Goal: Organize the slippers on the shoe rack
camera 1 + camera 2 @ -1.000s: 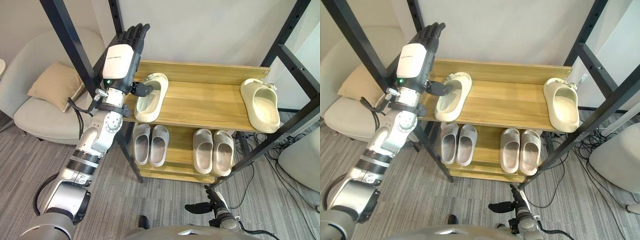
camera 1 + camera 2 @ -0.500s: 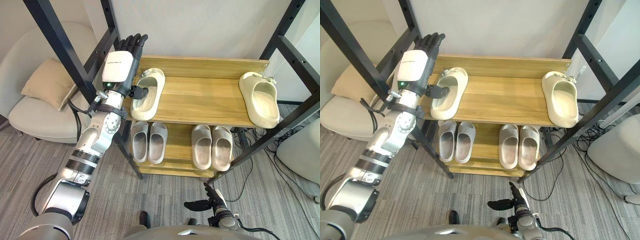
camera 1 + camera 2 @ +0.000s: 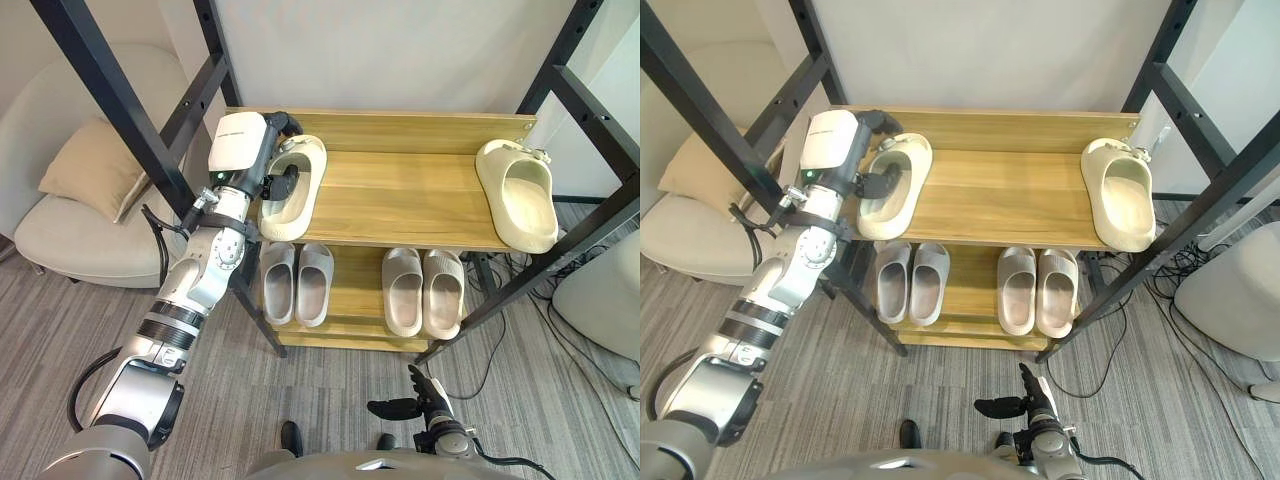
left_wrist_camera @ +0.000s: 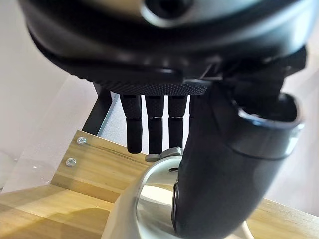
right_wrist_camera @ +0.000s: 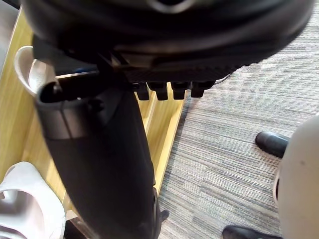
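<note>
A cream slipper (image 3: pixel 303 172) lies at the left end of the wooden rack's top shelf (image 3: pixel 400 200). My left hand (image 3: pixel 240 145) is on its left side, with its fingers curled over the toe end and its thumb (image 4: pixel 219 174) inside the slipper's opening (image 4: pixel 144 199). The matching cream slipper (image 3: pixel 520 195) lies at the shelf's far right end. Low down in front of the rack hangs my right hand (image 3: pixel 420 400), relaxed and holding nothing.
Two pairs of grey slippers (image 3: pixel 298 282) (image 3: pixel 424 290) stand on the lower shelf. Black frame posts (image 3: pixel 120 100) (image 3: pixel 590 110) flank the rack. A beige armchair with a tan cushion (image 3: pixel 85 170) is at the left. Cables (image 3: pixel 525 290) lie on the floor at the right.
The left hand's fingers, straight and raised over the shelf's back edge before, have come down and curled onto the left slipper. The view has shifted slightly.
</note>
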Motion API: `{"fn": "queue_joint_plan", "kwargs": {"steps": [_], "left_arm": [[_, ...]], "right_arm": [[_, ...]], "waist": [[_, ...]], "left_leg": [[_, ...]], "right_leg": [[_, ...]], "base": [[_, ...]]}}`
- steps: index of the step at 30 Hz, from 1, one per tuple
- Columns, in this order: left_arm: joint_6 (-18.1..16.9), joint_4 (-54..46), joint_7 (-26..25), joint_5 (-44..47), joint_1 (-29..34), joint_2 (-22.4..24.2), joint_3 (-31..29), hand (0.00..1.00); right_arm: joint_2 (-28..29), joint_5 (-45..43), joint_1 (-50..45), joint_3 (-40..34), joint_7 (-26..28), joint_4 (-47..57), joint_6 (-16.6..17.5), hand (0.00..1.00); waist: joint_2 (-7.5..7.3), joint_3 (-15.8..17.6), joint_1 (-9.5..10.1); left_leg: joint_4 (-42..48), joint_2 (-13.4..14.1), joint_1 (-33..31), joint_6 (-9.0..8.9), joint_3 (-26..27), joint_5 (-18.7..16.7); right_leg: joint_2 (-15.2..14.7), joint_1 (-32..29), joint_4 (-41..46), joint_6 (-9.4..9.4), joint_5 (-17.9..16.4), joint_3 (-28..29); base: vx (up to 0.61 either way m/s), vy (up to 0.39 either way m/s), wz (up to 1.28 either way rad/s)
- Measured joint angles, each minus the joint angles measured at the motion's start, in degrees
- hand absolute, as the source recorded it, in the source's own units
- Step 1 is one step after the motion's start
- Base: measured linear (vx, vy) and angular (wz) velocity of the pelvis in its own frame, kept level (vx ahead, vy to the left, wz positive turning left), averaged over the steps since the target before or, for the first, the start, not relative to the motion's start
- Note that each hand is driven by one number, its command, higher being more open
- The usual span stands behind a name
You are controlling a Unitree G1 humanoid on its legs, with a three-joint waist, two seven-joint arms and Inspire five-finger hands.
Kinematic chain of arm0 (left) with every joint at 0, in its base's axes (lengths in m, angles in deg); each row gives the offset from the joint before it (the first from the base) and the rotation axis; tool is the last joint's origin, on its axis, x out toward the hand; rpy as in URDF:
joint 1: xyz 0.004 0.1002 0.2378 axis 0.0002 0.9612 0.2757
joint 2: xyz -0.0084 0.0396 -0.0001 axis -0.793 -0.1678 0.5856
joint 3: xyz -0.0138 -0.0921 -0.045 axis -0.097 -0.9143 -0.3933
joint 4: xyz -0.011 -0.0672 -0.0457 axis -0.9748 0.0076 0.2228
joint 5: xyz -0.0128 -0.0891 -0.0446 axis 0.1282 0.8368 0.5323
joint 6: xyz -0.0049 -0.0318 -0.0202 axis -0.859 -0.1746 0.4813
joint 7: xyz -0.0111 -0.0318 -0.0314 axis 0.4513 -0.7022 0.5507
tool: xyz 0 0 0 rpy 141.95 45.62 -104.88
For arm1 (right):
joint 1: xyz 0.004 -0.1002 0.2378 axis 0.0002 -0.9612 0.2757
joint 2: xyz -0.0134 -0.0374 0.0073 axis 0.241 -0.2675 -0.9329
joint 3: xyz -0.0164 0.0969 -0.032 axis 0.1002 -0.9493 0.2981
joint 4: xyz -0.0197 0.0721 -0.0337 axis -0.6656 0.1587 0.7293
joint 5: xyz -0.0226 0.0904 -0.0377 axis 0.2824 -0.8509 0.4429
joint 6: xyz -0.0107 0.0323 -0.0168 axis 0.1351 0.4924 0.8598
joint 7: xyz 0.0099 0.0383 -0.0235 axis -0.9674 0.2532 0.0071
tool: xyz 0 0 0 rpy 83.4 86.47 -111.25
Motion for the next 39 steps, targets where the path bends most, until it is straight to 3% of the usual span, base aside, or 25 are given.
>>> {"fn": "queue_joint_plan", "kwargs": {"steps": [16,22,30,39], "left_arm": [[0.04,0.27,0.15,3.95,-0.14,1.77,0.25,0.00],[-0.09,-2.06,0.04,7.54,-0.14,4.14,4.42,0.00],[-0.12,-4.11,0.10,9.05,-1.11,9.75,8.34,0.00],[0.01,-2.78,-0.24,10.26,-9.93,13.60,10.10,0.00]], "right_arm": [[0.05,0.11,0.49,0.03,-0.72,0.00,-0.27,1.00],[0.02,-0.18,0.70,0.04,-0.85,-0.05,-0.56,1.00],[-0.55,-0.77,0.92,-0.49,-1.39,0.03,-0.73,1.00],[-1.28,-1.37,1.20,-0.66,-2.24,1.12,-0.73,1.00]], "waist": [[0.58,0.36,-0.05],[1.12,0.65,-0.04],[3.10,0.73,-1.59],[4.81,0.87,-3.48]], "left_leg": [[0.00,-0.04,0.08,-0.02,-0.04,-0.01],[0.00,-0.16,0.09,-0.02,-0.10,-0.01],[0.02,0.00,0.00,-0.01,0.58,0.00],[0.02,0.25,-0.41,-0.01,1.69,0.00]], "right_leg": [[-0.03,0.09,0.00,-0.03,0.02,-0.01],[-0.14,0.13,0.00,-0.05,0.01,-0.10],[-0.15,-0.48,0.37,0.04,0.07,0.93],[-0.22,-2.71,1.69,0.10,0.15,3.24]], "base": [[0.00,0.000,0.00],[0.00,0.000,0.00],[0.00,0.001,-0.04],[-0.03,0.006,-0.12]]}}
